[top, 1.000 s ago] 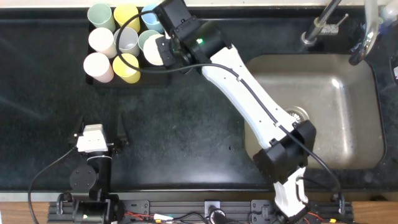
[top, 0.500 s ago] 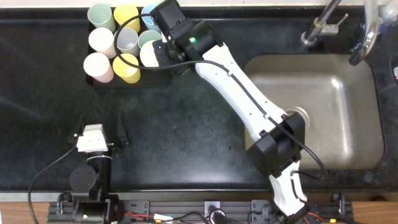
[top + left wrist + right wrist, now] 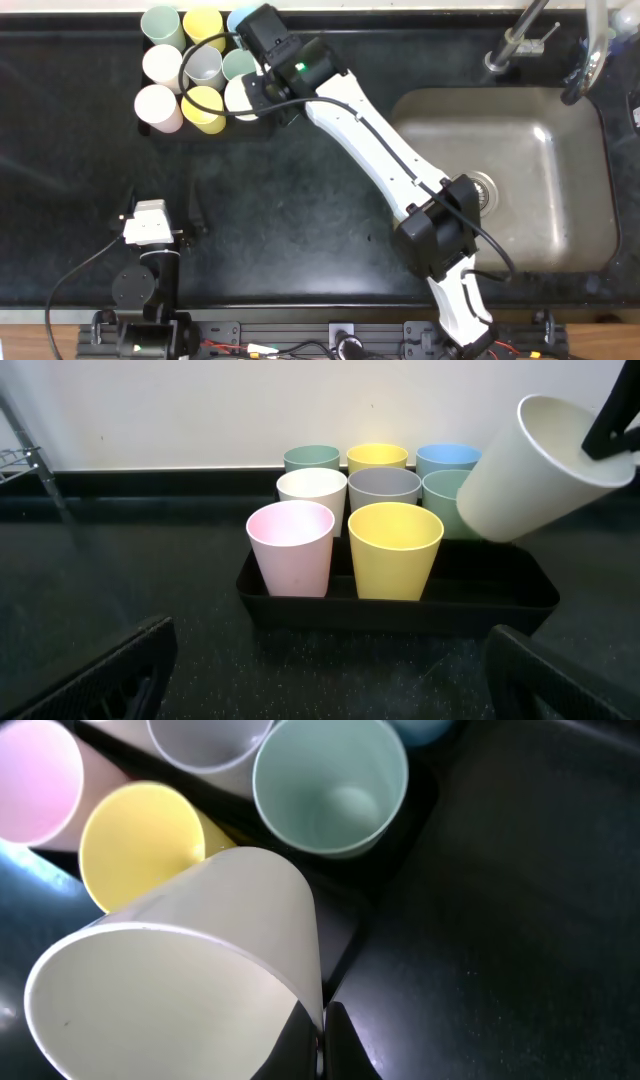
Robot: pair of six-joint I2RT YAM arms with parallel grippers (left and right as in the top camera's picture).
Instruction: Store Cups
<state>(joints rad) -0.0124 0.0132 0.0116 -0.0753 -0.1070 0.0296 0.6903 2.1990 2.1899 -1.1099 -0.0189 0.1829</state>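
The right claw (image 3: 321, 1038) pinched the white cup (image 3: 190, 970) by its rim, tilted over the free corner of the tray (image 3: 400, 616) (apparently to seat it); the left claw (image 3: 330, 676) gaped open.

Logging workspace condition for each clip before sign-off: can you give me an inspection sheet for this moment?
Surface: black speckled countertop, bare around the tray.
Job's things: black plastic tray holds eight upright pastel plastic cups, with one corner slot empty; a tilted white plastic cup is held above that slot.
Clutter: a few items by the faucet at the far right edge.
End effectors: right end effector shut on the white cup's wall; left end effector open, near its base.
Cables: black cable loops over the tray.
Surroundings: steel sink and faucet at right; pale wall behind.
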